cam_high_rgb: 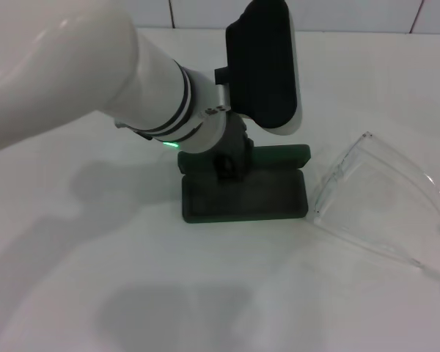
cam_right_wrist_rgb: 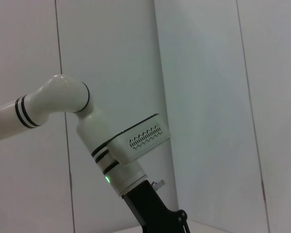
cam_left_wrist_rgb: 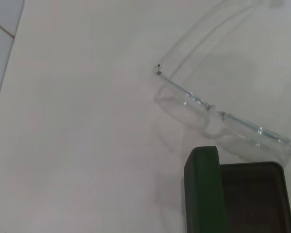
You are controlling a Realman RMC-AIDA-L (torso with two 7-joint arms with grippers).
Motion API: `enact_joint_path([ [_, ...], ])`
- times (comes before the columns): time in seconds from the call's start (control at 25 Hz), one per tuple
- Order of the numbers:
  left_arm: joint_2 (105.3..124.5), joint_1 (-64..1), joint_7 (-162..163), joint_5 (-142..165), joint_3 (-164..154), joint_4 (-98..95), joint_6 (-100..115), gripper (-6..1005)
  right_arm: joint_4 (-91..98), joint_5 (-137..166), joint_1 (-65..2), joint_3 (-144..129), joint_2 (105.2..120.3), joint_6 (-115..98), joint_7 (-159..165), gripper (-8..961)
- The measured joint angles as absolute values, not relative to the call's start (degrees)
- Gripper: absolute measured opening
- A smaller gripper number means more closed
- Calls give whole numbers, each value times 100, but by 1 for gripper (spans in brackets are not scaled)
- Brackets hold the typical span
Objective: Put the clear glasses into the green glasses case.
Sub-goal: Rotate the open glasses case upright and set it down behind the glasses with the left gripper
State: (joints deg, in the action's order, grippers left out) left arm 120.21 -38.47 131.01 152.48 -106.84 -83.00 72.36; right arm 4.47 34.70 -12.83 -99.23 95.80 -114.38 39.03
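The green glasses case (cam_high_rgb: 243, 194) lies open in the middle of the white table, its lid (cam_high_rgb: 279, 155) raised at the far side and its dark lining showing. My left gripper (cam_high_rgb: 229, 163) hangs over the case's left half, at the hinge line, and hides part of it. The clear glasses (cam_high_rgb: 374, 192) rest on the table just right of the case, arms unfolded and pointing right. The left wrist view shows the clear glasses (cam_left_wrist_rgb: 218, 116) beside a corner of the green glasses case (cam_left_wrist_rgb: 254, 196). The right wrist view catches the left arm (cam_right_wrist_rgb: 119, 155) from afar. My right gripper is out of view.
The white table (cam_high_rgb: 132, 279) stretches around the case. A tiled wall (cam_high_rgb: 205, 11) runs along its far edge. The left arm's thick white forearm (cam_high_rgb: 73, 66) crosses the upper left of the head view.
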Motion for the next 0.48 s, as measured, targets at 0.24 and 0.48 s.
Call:
enact_joint_path([
  [0.24, 12015, -3827, 13079, 15134, -10713, -8282, 7111, 204, 338, 3471, -1325, -9923, 9576, -11456, 3902, 719],
  [0.48, 12011, -3809, 13034, 15165, -10714, -8258, 7110, 204, 324, 3462, -1334, -9923, 9575, -11474, 3899, 719],
])
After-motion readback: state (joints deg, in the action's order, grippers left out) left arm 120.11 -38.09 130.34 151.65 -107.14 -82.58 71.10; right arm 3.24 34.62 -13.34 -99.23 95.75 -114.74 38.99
